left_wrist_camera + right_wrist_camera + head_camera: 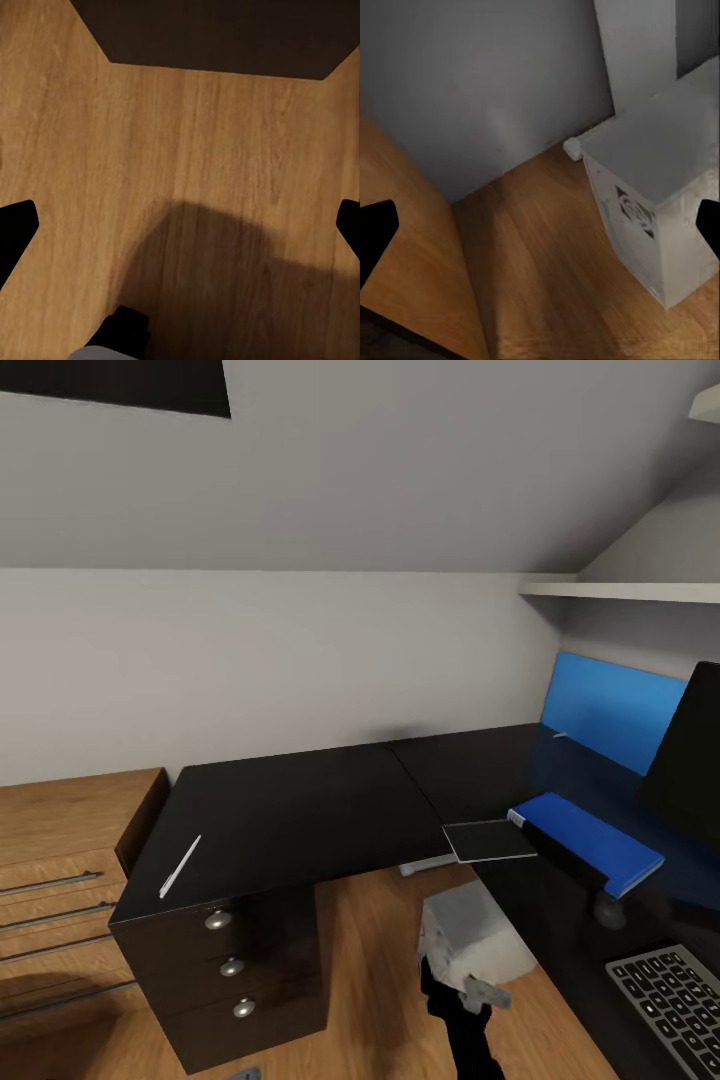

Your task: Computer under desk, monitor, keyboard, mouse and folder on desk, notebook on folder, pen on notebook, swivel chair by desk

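Sloped grey walls rise behind the desk (300, 810). Below the open right gripper (540, 225) stands the computer (660, 187) (floor level). Folder (590, 840), notebook (490, 840) and pen (180, 866) lie on top; left gripper (180, 225) gapes over floor (187, 150).

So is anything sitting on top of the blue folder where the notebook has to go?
No, nothing visible. The folder has a bare blue top in the head view. The notebook lies flat on the desk right beside it, and the pen is far off at the desk's other end.
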You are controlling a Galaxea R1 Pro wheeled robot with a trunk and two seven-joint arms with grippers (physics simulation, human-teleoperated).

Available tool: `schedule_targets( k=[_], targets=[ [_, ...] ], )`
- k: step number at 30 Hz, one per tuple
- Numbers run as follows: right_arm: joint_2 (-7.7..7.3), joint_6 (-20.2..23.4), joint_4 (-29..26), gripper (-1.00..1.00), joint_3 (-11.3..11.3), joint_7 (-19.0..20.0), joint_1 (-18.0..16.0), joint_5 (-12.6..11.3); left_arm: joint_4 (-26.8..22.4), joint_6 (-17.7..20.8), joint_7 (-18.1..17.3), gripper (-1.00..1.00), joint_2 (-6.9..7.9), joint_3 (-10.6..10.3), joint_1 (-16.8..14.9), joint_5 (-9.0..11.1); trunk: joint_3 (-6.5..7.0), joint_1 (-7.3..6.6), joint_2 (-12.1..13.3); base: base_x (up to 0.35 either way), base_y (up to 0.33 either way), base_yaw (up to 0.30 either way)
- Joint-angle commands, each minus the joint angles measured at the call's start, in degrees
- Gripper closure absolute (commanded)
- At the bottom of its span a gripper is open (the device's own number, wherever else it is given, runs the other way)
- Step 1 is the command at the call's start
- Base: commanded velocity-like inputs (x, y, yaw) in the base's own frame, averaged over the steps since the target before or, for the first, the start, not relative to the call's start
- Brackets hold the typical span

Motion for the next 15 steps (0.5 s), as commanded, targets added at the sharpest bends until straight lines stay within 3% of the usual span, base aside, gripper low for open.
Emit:
schedule_targets(
  k=[1,3,4,7,15],
  targets=[
    [-0.01,0.0,1.5,-1.00,0.7,0.1,-0.1,-0.2,-0.1,-0.1,0.4,-1.00,0.08,-0.5,-0.1,0.4,-0.05,0.00,0.0,0.000,0.000,0.000],
    [-0.04,1.8,4.9,-1.00,1.1,0.1,-0.1,0.4,0.0,-0.1,0.4,-1.00,0.08,-0.5,-0.1,0.4,-0.05,0.00,0.0,0.000,0.000,0.000],
    [-0.25,7.0,8.1,-1.00,1.2,0.1,-0.1,0.7,0.1,-0.1,0.4,-1.00,0.02,-0.5,-0.1,0.4,-0.05,0.00,0.0,0.000,0.000,0.000],
    [-0.37,10.3,9.2,-1.00,1.2,0.1,-0.1,0.8,0.1,-0.1,0.4,-1.00,-0.05,-0.6,-0.1,0.5,-0.05,0.00,0.0,0.000,0.000,0.000],
    [-0.08,12.8,11.5,-1.00,1.3,0.4,-0.1,0.8,0.2,-0.1,0.4,-1.00,-0.44,-0.6,-0.1,0.5,-0.05,0.00,0.0,0.000,0.000,0.000]
  ],
)
